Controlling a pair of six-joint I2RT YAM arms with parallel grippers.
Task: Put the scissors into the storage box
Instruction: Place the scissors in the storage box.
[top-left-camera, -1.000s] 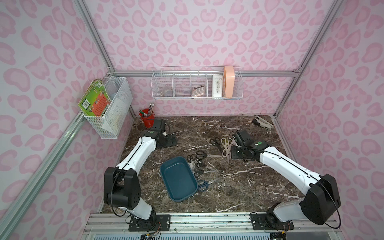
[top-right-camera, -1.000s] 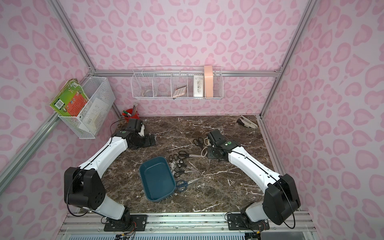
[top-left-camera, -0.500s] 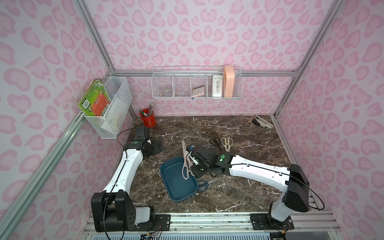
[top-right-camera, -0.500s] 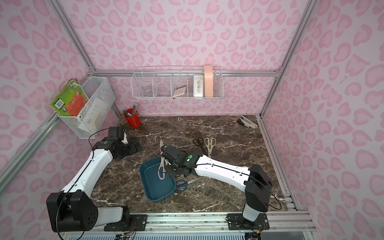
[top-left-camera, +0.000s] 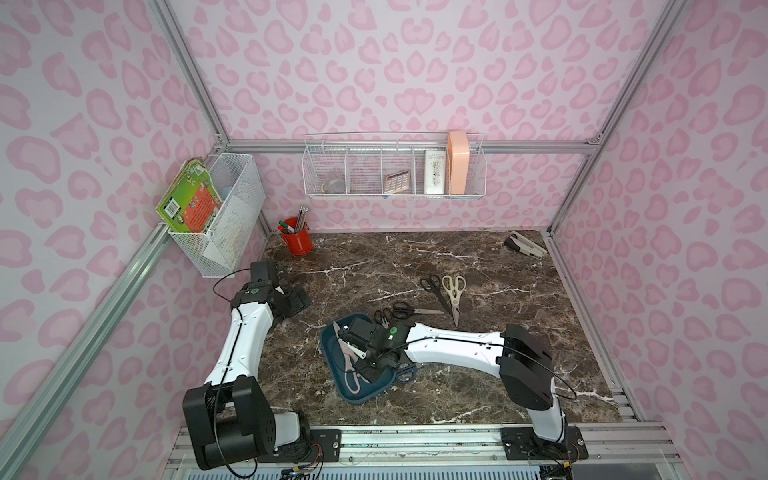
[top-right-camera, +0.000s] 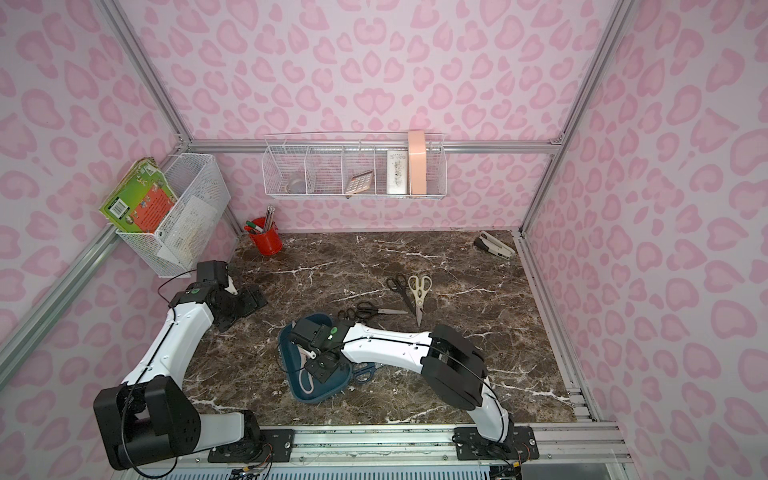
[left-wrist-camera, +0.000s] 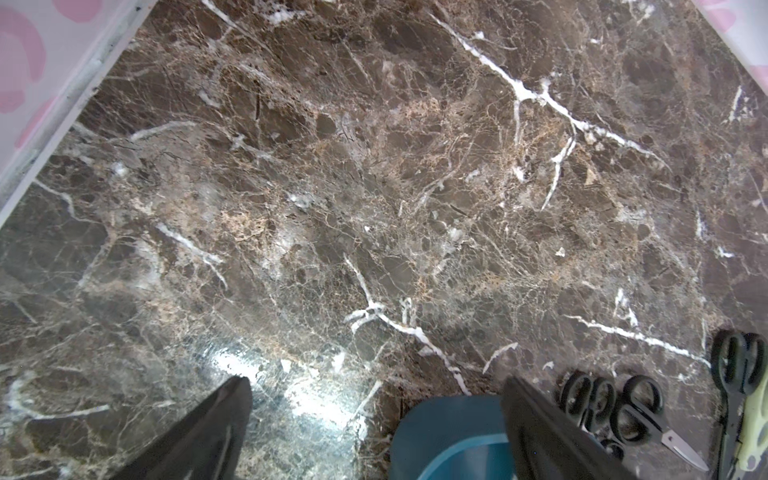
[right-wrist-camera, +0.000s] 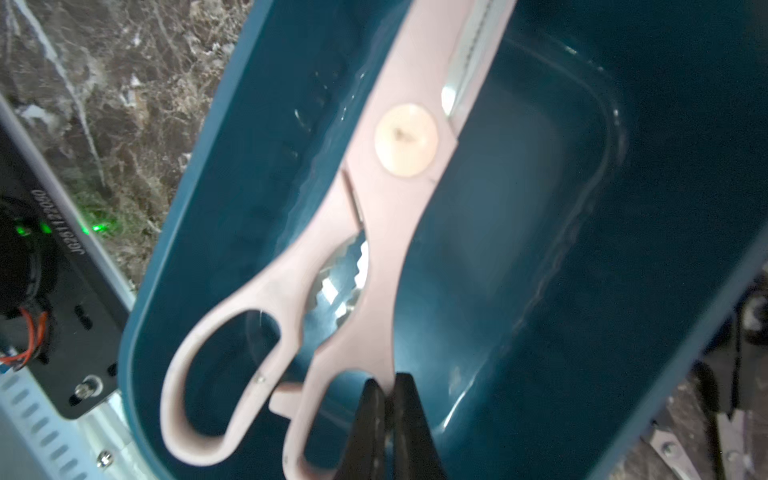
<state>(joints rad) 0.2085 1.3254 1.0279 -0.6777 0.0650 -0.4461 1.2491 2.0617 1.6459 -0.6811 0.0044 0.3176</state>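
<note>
One pair is in hand. The right end effector (right-wrist-camera: 386, 384) is pinched on a handle loop of the pale pink plastic-handled scissors (right-wrist-camera: 405, 141), with its jaws almost together. Directly beneath it sits the shallow dark teal-blue rectangular plastic storage box (right-wrist-camera: 540, 199). The pair lies within the box outline, blades pointing away from the end effector toward the far wall. Contact with the box floor cannot be confirmed.

The step in hand is judged to be placement. The next move calls for lowering until the pair lies flat, opening the jaws, then lifting straight up so the fingers clear the loop without dragging it out.

The right arm (top-left-camera: 453, 345) reaches low and nearly level across the brown marble surface (top-left-camera: 498, 270), wrist bent down over the box. Beyond the end effector, outside the box, lie black-handled scissors (top-left-camera: 405, 309) and cream-handled shears (top-left-camera: 453, 291). The left end effector (left-wrist-camera: 376, 380) hovers wide open and empty, with the box just ahead of it.
</note>
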